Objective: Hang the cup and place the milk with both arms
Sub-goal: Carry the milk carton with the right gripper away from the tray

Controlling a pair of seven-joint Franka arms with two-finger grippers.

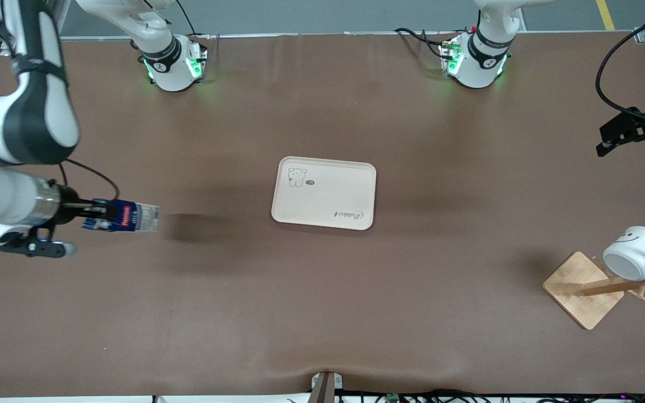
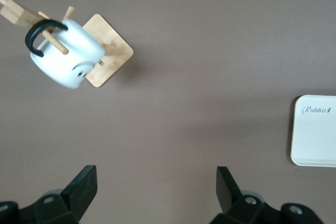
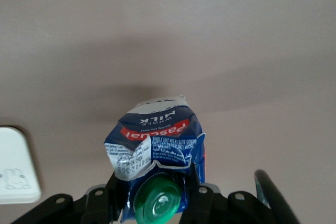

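Clamping the crumpled dark blue milk carton [image 1: 124,217] near its green cap, the right tool [image 1: 94,211] risked it slipping above the brown surface [image 1: 322,313], while the left tool [image 1: 630,133] waited open.

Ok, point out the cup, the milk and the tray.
cup [image 1: 627,259]: front view, white side wall.
milk [image 3: 157,142]: right wrist view, blue label face.
tray [image 1: 328,196]: front view, bare middle.

Bare table [image 1: 322,313] btwn tray [image 1: 324,193] and wooden rack [image 1: 585,288]: open passage, also along the edge nearest the front camera. Obstacles: tray at centre; rack w/ hung cup [image 1: 633,253] at left arm's end; right tool [image 1: 96,211], clamped on milk [image 1: 126,217], over right arm's end. Left tool [image 1: 630,134], fingers spread, over table's left-arm end, well apart from rack.
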